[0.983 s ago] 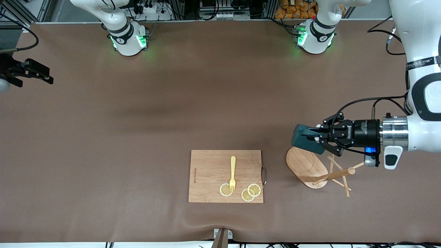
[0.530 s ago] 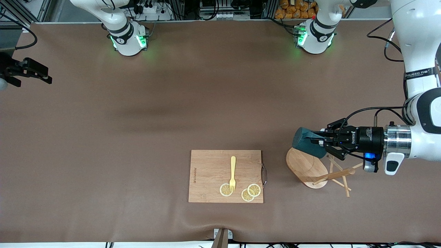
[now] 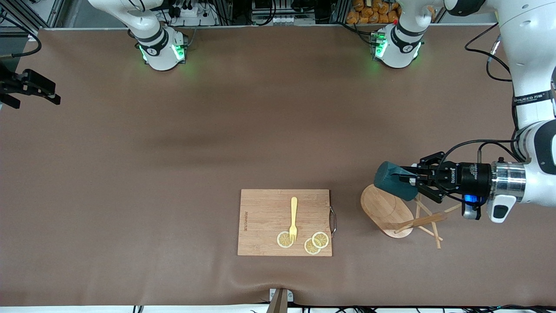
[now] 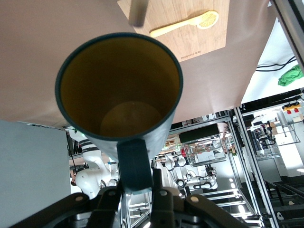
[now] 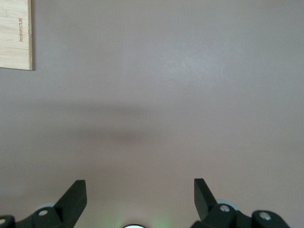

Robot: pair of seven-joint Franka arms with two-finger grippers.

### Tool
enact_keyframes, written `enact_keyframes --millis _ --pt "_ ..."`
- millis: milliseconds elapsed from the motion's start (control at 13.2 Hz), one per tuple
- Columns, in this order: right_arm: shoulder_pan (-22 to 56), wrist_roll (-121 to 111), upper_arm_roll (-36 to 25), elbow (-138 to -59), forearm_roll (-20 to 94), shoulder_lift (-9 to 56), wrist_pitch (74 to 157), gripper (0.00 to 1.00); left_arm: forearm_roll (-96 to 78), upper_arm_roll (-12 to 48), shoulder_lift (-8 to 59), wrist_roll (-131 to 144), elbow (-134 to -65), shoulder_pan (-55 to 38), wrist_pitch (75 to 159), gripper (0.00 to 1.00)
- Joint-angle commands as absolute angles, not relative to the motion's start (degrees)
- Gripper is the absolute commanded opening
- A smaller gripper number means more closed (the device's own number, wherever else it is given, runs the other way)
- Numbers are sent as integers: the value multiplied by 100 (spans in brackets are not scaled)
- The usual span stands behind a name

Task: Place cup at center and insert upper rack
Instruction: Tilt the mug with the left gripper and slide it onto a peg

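The cup [image 3: 393, 181] is dark teal with a yellowish inside [image 4: 118, 90]. It hangs on its side in the air, over the farther edge of the upper rack's oval base [image 3: 385, 209]. My left gripper [image 3: 410, 179] is shut on the cup's small handle [image 4: 135, 164]. The upper rack, a bamboo mug tree, stands upright on the table toward the left arm's end. Its post [image 3: 419, 221] points up, with thin pegs branching off it. My right gripper [image 3: 54, 93] stands open over bare brown cover at the right arm's end, with nothing between its fingers [image 5: 76, 197].
A rectangular wooden cutting board [image 3: 265, 221] lies near the front edge, beside the rack toward the right arm's end. On it are a yellow fork [image 3: 293, 217] and three lemon slices [image 3: 320, 239]. Brown cover [image 3: 260, 130] spans the middle of the table.
My left gripper has drawn back toward the left arm's end with the cup, which now points more level. My right gripper has barely moved.
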State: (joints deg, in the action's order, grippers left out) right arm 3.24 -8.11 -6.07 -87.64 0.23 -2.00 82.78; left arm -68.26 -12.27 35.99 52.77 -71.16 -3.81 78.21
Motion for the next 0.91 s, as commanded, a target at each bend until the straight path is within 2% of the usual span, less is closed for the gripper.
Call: enact_keyframes --millis 0,832 --pt "369 -694 -642 -8771 79 -272 8122 100 -6979 -1178 3656 5098 -7066 -290 7717 0" --pt "352 -686 -642 -8771 79 -211 8060 100 -7497 -1178 3990 4764 -7049 -132 7638 0"
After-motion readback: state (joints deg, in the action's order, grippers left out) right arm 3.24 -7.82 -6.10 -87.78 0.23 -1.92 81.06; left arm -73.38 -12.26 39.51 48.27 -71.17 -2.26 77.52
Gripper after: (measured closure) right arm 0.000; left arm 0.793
